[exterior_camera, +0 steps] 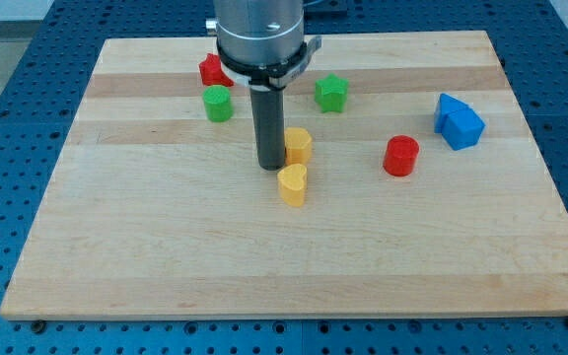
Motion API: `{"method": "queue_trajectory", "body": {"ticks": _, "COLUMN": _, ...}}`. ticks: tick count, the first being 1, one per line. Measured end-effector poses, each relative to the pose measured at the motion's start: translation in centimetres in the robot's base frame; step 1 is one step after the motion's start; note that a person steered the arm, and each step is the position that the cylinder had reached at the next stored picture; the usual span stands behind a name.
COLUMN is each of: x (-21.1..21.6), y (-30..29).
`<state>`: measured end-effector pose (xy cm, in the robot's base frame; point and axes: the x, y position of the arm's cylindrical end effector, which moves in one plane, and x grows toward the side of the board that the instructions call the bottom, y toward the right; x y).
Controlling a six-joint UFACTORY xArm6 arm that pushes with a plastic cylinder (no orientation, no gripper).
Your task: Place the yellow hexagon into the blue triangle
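We record a pale wooden board of glued planks (294,266), its grain running across the view, resting on a blue perforated metal table surface (8,59) that shows on all four sides. Along the view's bottom, small dark fasteners (37,325) sit under the board's edge. Lighting is even and diffuse, with soft shadows only; no walls or windows are visible to us.

One cam only, raised at the view's bottom edge, angled down over whole wooden board (294,266), mid-range.
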<state>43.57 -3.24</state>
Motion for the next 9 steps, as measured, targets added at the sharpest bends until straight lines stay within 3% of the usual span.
{"method": "queue_trajectory", "body": {"ticks": 5, "x": -4.1, "y": 4.8}}
{"method": "queue_trajectory", "body": {"ticks": 9, "x": -5.2, "y": 13.6}}
